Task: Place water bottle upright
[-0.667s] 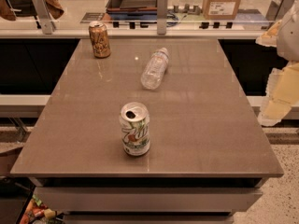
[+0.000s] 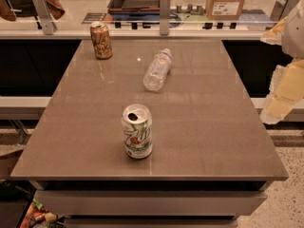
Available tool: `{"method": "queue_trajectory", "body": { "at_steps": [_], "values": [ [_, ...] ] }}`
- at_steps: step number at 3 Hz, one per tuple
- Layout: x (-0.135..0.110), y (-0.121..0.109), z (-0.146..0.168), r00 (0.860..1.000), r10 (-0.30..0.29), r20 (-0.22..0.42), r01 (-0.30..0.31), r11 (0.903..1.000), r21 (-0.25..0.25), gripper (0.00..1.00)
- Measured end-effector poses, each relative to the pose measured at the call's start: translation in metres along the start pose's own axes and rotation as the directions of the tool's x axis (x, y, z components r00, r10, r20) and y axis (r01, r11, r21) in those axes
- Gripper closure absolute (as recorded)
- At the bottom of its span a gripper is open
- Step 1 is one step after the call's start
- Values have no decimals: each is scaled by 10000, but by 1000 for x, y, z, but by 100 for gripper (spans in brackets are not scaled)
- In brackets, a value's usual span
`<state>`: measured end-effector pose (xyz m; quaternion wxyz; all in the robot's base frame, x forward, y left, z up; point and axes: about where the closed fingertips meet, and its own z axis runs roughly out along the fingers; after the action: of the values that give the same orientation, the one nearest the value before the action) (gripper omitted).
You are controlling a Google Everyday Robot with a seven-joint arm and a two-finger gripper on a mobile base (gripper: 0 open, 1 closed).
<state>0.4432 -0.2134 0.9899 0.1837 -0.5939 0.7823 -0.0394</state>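
Note:
The water bottle is a clear ribbed plastic bottle with a white cap. It lies on its side on the far middle of the brown table, cap pointing away and slightly right. My gripper is the pale, blurred shape at the right edge of the camera view. It is off the table's right side, well away from the bottle, and holds nothing that I can see.
A white-green soda can stands upright near the table's front middle. A gold-brown soda can stands at the far left corner. A glass barrier with metal posts runs behind the table. A cardboard box sits beyond it.

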Motion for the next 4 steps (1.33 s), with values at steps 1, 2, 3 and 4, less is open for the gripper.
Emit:
{"method": "queue_trajectory", "body": {
  "at_steps": [1, 2, 3, 4],
  "values": [
    [-3, -17, -2, 9966, 633, 524, -628, 9980, -97, 0],
    [-16, -41, 4, 9723, 1871, 1405, -1778, 9811, -757, 0],
    [-31, -56, 5, 9184, 3463, 1914, -3279, 9369, -1217, 0],
    [-51, -62, 3, 8627, 4721, 1814, -4599, 8815, -1066, 0]
  ]
}}
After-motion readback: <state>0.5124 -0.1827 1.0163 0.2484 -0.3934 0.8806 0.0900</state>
